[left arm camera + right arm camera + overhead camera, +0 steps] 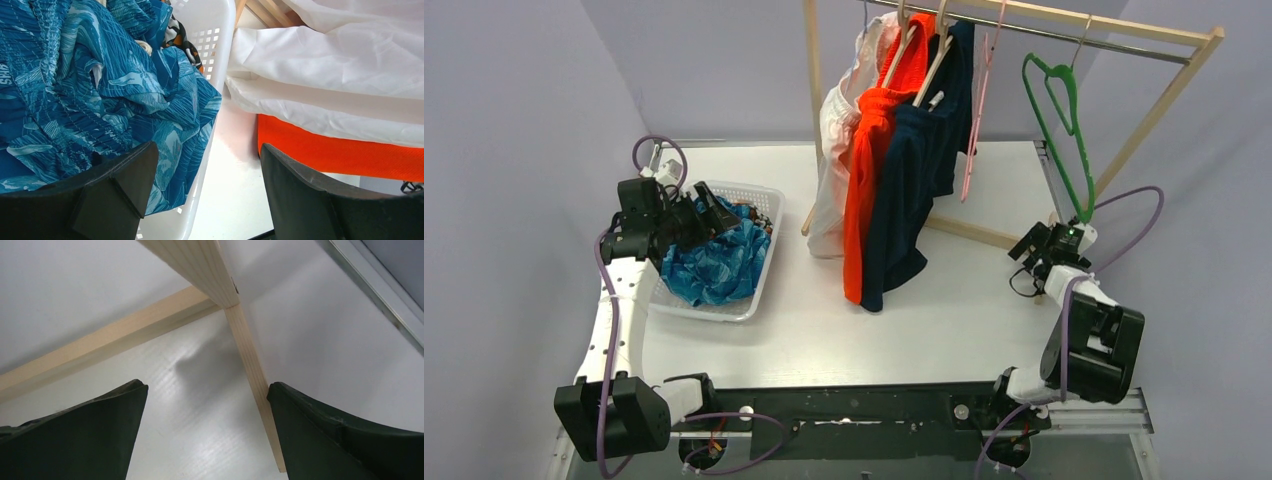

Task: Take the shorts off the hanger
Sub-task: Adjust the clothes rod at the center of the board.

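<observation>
**Three pairs left to pull off, and they hang squashed together**

From the top camera, the wooden rack [1144, 28] stands at the back of the counter [964, 310]. Under its rail hang the white shorts [829, 190], the orange shorts [864, 170] and the navy shorts [904, 190]. They touch each other. Each pair hangs long way up and down, waist up at the hangers [935, 65] and legs pointing down at the counter. Left of the rack, the teal shorts [719, 265] lie crumpled in the basket [759, 275], pointing no clear way. The left end effector [704, 215] sits over them. The right end effector [1029, 250] is low by the rack's right foot.

The left wrist camera shows the left end effector [207, 155] open and holding nothing. The teal shorts [100, 85] spill over the basket [220, 40] wall. A tug could drag them out. The white shorts [340, 75] and orange shorts [340, 150] are close, so a grab may catch two.

The right wrist camera shows the right end effector [207, 390] wide open and empty, right above the rack's foot bars [125, 337]. It could bump them and shake the rack. A hard pull could tip the rack too.
</observation>
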